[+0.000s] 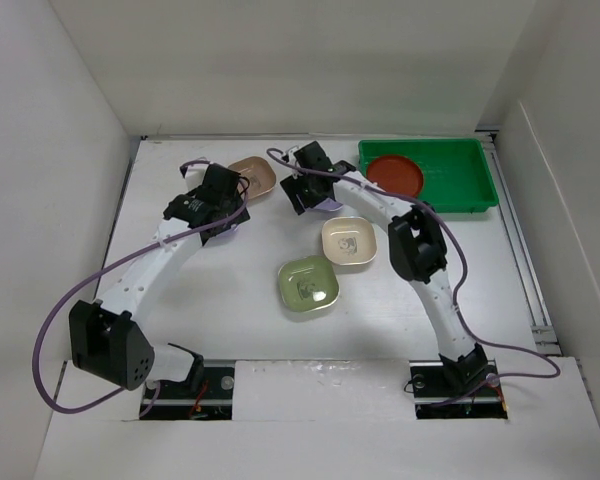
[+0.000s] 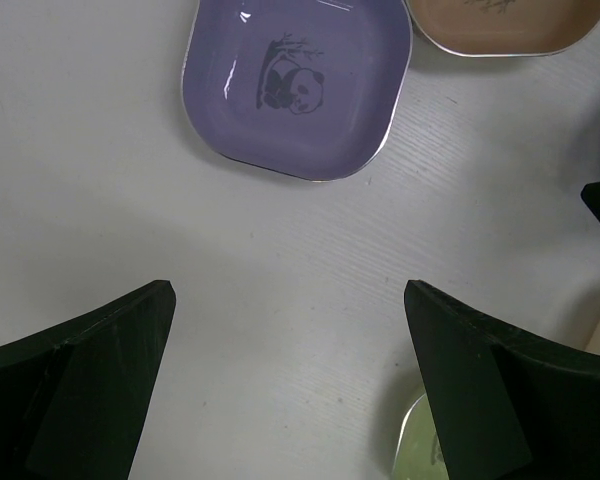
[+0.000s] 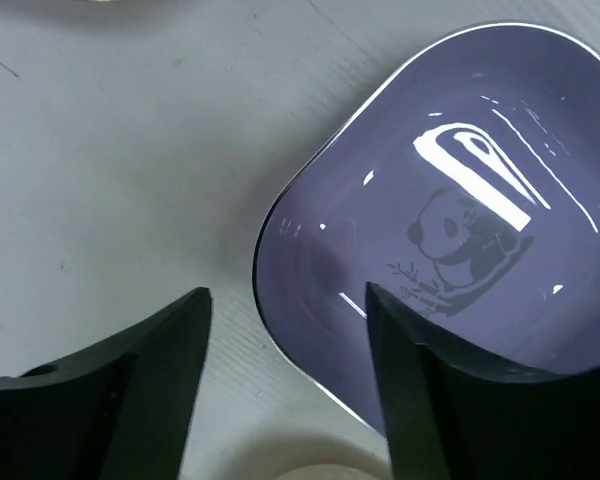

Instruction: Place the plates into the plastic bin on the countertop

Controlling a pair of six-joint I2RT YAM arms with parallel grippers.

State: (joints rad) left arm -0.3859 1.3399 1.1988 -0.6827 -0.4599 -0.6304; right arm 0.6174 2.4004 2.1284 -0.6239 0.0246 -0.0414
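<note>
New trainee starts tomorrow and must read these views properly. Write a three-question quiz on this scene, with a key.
1. Multiple choice: the round plate lying in the green bin is A blue, B red, C black.
2. True or false: the left fingers are shut.
3. Fill in: the right fingers straddle the rim of a ____ panda plate.

Key: 1 B. 2 False: they stand wide apart above the bare countertop. 3 lilac.
</note>
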